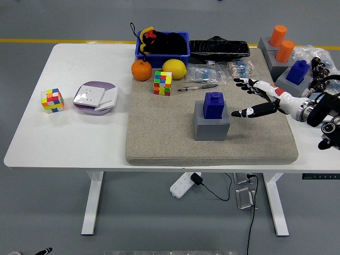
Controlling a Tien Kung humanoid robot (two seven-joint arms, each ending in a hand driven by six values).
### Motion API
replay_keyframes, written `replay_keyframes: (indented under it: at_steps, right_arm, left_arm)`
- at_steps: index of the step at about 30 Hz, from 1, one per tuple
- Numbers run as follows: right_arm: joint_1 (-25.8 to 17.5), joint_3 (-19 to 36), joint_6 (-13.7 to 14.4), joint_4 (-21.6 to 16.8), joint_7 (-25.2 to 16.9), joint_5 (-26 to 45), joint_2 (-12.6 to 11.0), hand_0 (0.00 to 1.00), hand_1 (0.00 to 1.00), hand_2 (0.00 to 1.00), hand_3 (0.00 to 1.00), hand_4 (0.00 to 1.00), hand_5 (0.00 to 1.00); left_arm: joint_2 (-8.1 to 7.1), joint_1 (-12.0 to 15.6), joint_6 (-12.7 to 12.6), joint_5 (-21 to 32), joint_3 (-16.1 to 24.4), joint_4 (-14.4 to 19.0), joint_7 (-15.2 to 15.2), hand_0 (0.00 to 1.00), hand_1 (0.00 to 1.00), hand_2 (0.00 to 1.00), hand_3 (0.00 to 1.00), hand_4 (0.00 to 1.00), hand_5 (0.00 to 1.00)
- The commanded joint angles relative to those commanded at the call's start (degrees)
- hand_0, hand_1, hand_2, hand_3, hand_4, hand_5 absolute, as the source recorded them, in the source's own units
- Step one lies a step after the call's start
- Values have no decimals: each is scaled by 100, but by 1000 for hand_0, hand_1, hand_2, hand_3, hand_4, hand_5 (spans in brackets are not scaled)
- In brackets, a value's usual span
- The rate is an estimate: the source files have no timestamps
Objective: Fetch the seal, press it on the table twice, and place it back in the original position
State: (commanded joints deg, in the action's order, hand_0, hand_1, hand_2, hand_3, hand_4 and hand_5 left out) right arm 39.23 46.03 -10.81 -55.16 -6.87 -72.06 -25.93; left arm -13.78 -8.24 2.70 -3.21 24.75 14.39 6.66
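Blue seal (214, 104) upright on grey block (211, 126), mid-right of the tan mat (159, 143) on the white surface (79, 138). Right robot hand (258, 100) just right of the seal, apart from it, fingers spread, holding nothing; thumb tip pointing at the grey block, not touching. Left robot hand only just visible, at the bottom left corner.

Back edge of mat: orange (141, 70), lemon (174, 69), colour cube (162, 83) in front of them, pen (197, 87) lying flat between cube and seal. Blue bin (162, 53) at the surface's back edge with black stuff inside, black tray (219, 48) to its right. Clear packets (204, 73) near the back edge of the mat.

Right back corner: two orange cylinders (282, 43) on grey stands, another blue seal-like piece (297, 71) on a grey block beside the robot wrist.

Left edge of surface: second colour cube (52, 100), purple-white box (95, 98) next to it, both off the mat.
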Motion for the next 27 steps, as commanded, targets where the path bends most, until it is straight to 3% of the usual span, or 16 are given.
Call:
replay_keyframes:
  at_steps: [9, 10, 15, 16, 21, 22, 27]
  right_arm:
    - [-880, 1315, -170, -56, 151, 211, -319, 998, 998, 998, 998, 998, 402]
    - [-968, 1433, -179, -63, 187, 298, -319, 974, 974, 955, 992, 998, 540]
    - [-1457, 2378, 42, -165, 162, 613, -324, 974, 974, 955, 992, 998, 540]
    - [-1529, 2525, 66, -198, 168, 588, -318, 882, 878, 852, 827, 998, 496]
    - [-1862, 3381, 107, -364, 284, 355, -242, 882, 878, 852, 827, 998, 496]
    - [-1901, 3501, 114, -383, 306, 324, -233, 857, 808, 774, 782, 998, 429]
    - [-2092, 3909, 126, -511, 442, 174, -180, 857, 808, 774, 782, 998, 429]
  left_arm:
    - [22, 62, 2, -5, 29, -11, 6, 824, 815, 785, 822, 753, 418]
    - [25, 66, -4, -12, 47, -12, 4, 824, 815, 786, 823, 753, 417]
    - [29, 79, -19, -40, 105, -16, 3, 824, 815, 786, 823, 753, 417]
    - [29, 79, -18, -44, 108, -16, 5, 824, 815, 786, 822, 752, 416]
    - [39, 99, -18, -38, 119, -23, 9, 824, 815, 786, 822, 752, 416]
    - [41, 101, -18, -35, 118, -24, 12, 824, 815, 785, 823, 752, 417]
    - [46, 97, -70, -61, 150, -24, 19, 824, 815, 785, 823, 752, 417]
